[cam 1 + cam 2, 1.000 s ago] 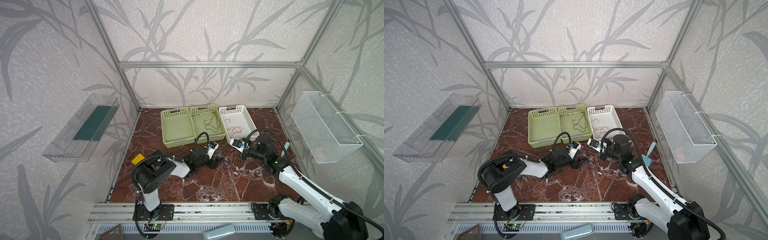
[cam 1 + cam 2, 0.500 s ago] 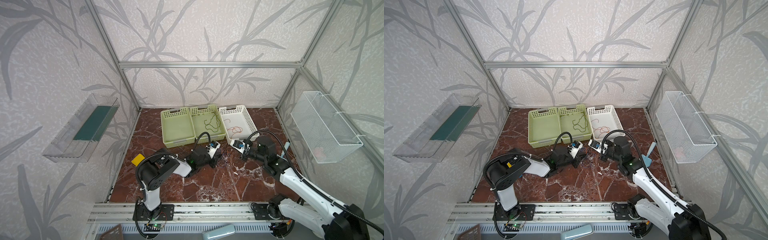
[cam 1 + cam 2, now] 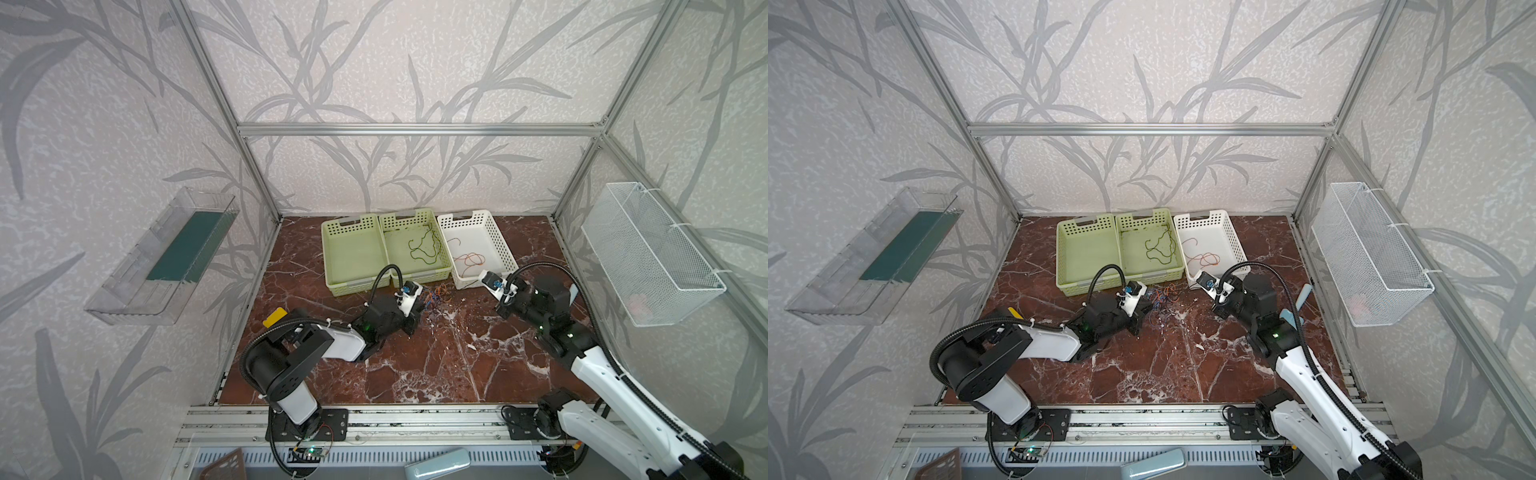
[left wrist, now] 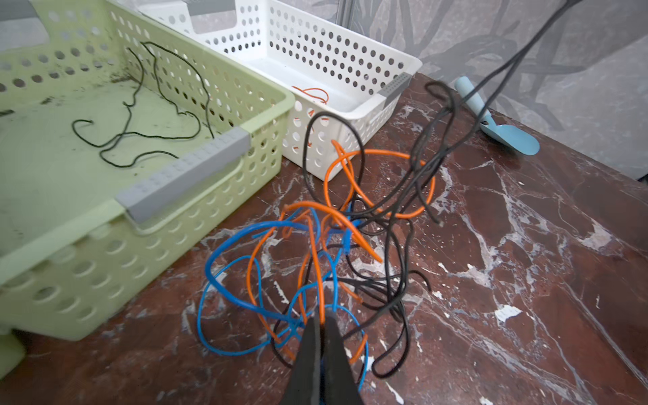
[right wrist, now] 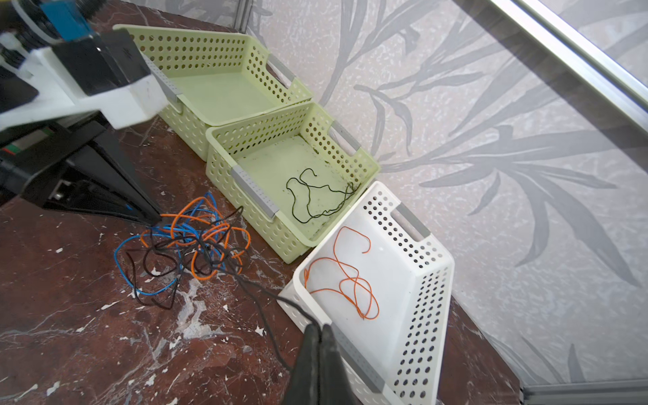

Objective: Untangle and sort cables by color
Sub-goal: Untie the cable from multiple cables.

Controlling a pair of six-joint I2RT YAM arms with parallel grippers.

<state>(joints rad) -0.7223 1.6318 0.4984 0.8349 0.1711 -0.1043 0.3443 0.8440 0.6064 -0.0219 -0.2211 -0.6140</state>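
Note:
A tangle of blue, orange and dark cables (image 3: 437,294) (image 3: 1160,297) lies on the marble floor in front of the baskets. In the left wrist view my left gripper (image 4: 321,317) is shut on an orange cable (image 4: 317,277) at the near edge of the tangle (image 4: 336,228). My right gripper (image 5: 317,328) is shut on a dark cable (image 5: 259,291) that runs taut from the tangle (image 5: 196,238) to the front rim of the white basket (image 5: 434,280). That basket holds a loose orange cable (image 5: 350,284). The middle green basket (image 3: 409,216) holds a dark cable (image 3: 424,249).
The left green basket (image 3: 328,257) has nothing in it. A light blue scoop (image 3: 1302,297) lies near the right wall. A wire basket (image 3: 648,253) hangs on the right wall and a clear tray (image 3: 166,257) on the left wall.
My left gripper has shut on the orange cable in the tangle and drawn slightly left. My right gripper has shifted a little to the right and back with its dark cable.

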